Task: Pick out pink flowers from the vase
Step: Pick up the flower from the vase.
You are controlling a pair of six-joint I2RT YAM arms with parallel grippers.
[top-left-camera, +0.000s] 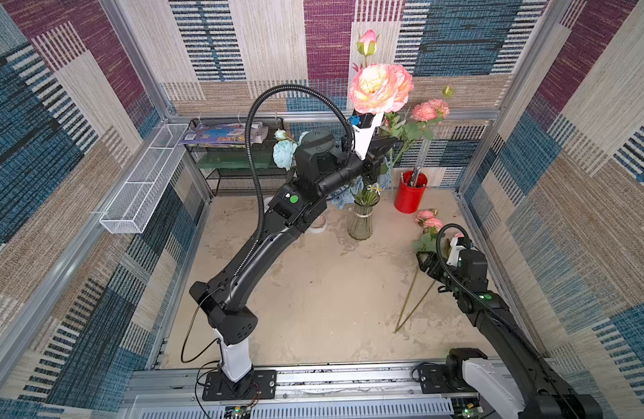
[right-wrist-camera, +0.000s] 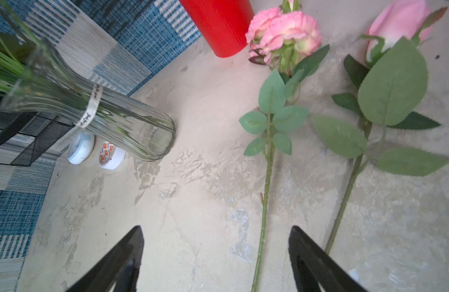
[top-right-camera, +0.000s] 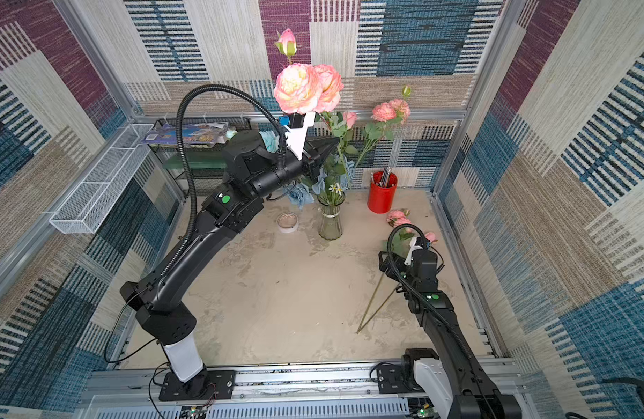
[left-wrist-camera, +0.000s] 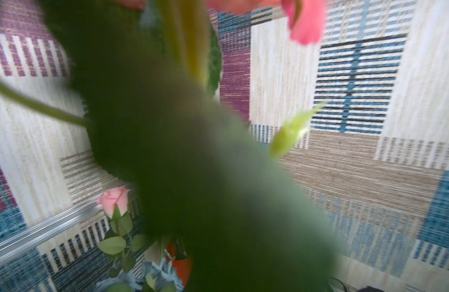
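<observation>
Our left tool (top-right-camera: 331, 145) is clamped on raised flowers (top-right-camera: 307, 89); snagging stems could tip the vase (top-right-camera: 330, 225). Right tool (right-wrist-camera: 216, 230) gapes, empty.

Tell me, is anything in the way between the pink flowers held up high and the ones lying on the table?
Maybe. The right gripper hangs open over the laid pink flowers, and the red cup stands by them. The raised pink flowers might bump those.

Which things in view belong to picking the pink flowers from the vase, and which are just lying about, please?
Job: vase; raised pink flowers; pink flowers on the table.
Lying about: red pen cup; tape roll; blue roses; white daisy; wire basket; mesh shelf.
</observation>
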